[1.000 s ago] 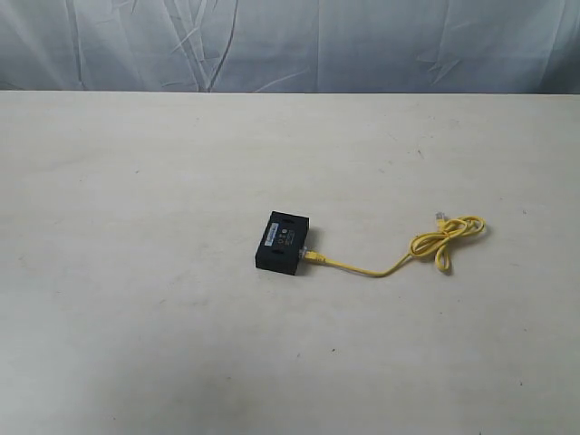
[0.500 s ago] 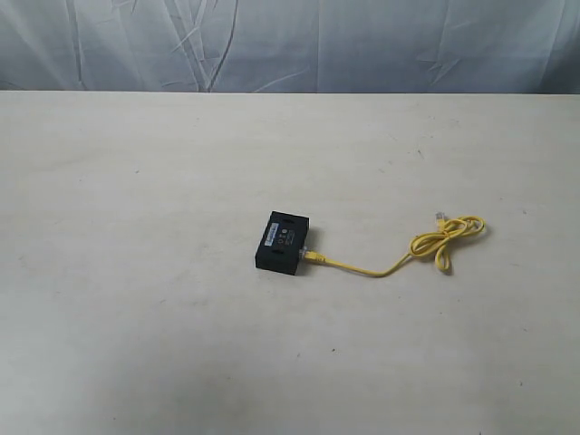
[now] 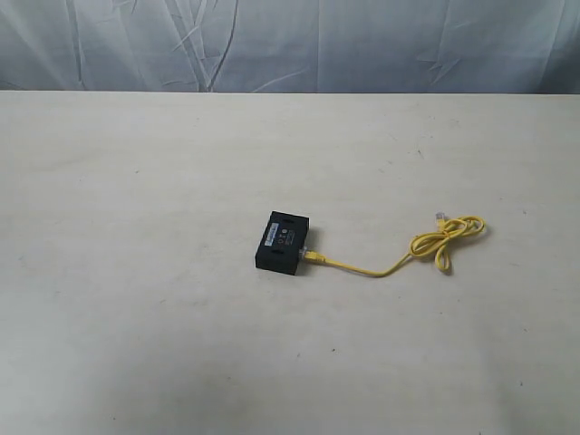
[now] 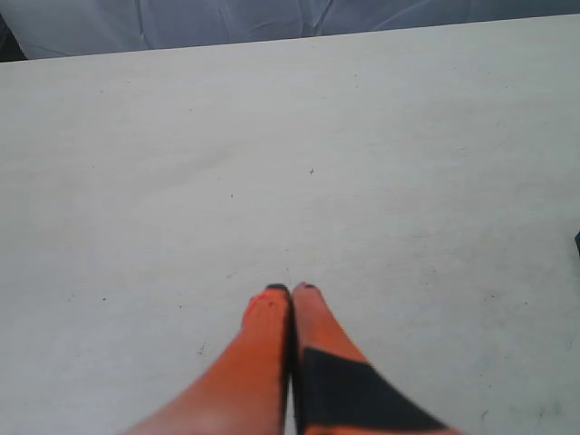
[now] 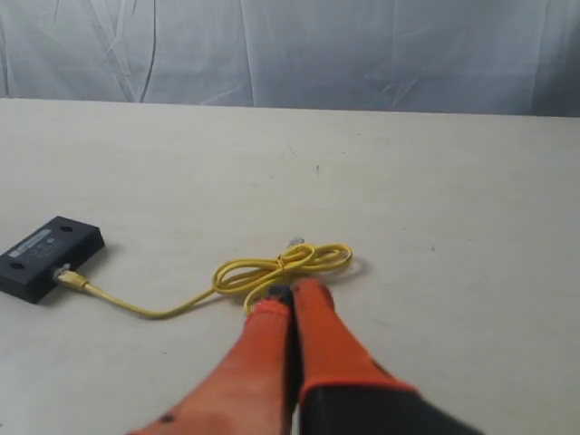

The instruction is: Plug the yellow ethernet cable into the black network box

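The yellow ethernet cable (image 3: 373,274) looks plugged into the black network box (image 3: 283,241). My left gripper (image 4: 291,288) and right gripper (image 5: 291,286) are squeezed shut, holding nothing. Next, I think I should just stay clear.

one yellow ethernet cable (image 3: 344,266), one black network box (image 3: 283,243)

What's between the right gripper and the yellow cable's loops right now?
Nothing visible. The right gripper, shut, has its tips in the air, well away from the loops of the yellow ethernet cable, with only the table around them. One plug of the cable already sits at the side of the black network box.
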